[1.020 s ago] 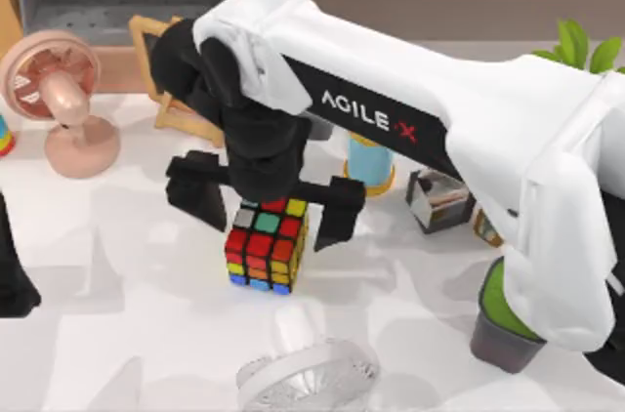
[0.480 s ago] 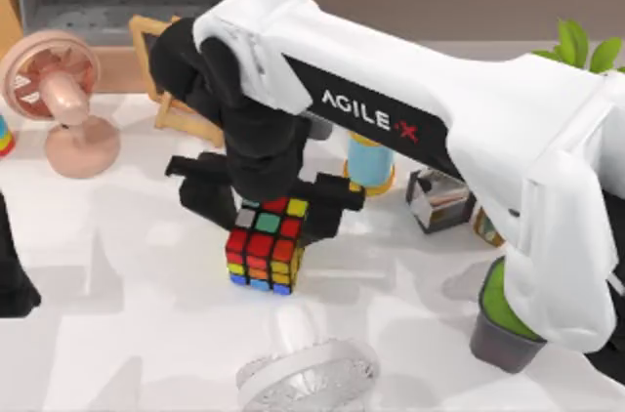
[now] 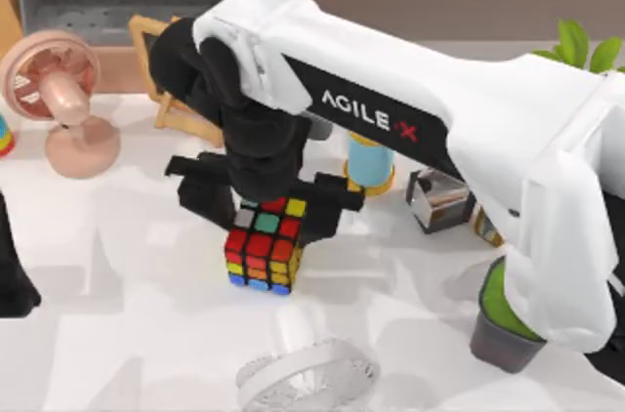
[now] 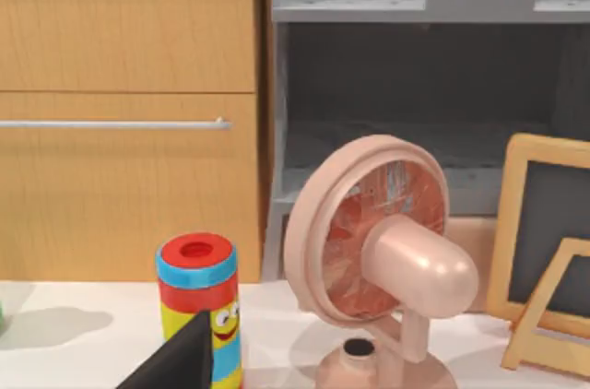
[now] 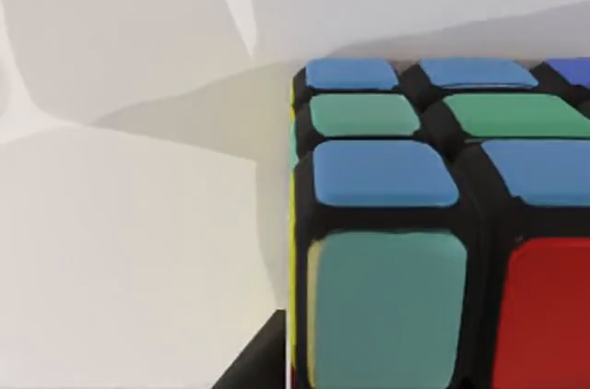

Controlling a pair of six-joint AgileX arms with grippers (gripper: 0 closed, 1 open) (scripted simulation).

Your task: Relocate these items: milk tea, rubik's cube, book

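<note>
A: Top view, item one?
B: Right gripper [image 3: 269, 199] reaching in from the right, over the table's [image 3: 117, 285] middle; its black fingers [image 3: 206, 192] pressed against two opposite sides of the rubik's cube [image 3: 264, 244], pinching it; cube standing on the white top.

A: Around it?
B: Pink fan [image 3: 59, 100] at left; wooden frame [image 3: 156, 70] behind the arm; blue-and-yellow cup [image 3: 371, 163] just beyond the gripper; dark shiny cube [image 3: 439, 199] right of that; potted plant [image 3: 503, 319] at right; white fan [image 3: 308, 373] lying near the front edge; left arm [image 3: 12, 275] parked at the left edge, fingers out of sight.

A: Left wrist view adds?
B: Pink fan [image 4: 383, 260] upright, turned at an angle; a striped tube [image 4: 198, 306] with a cartoon face beside it; shelves [image 4: 415, 2] and wooden cabinet [image 4: 129, 112] behind; a black fingertip [image 4: 180, 361], grip state cannot be told.

A: Right wrist view?
B: Cube [image 5: 415, 223] close up; blue, green and red stickers; white table [image 5: 129, 223] beside it.
</note>
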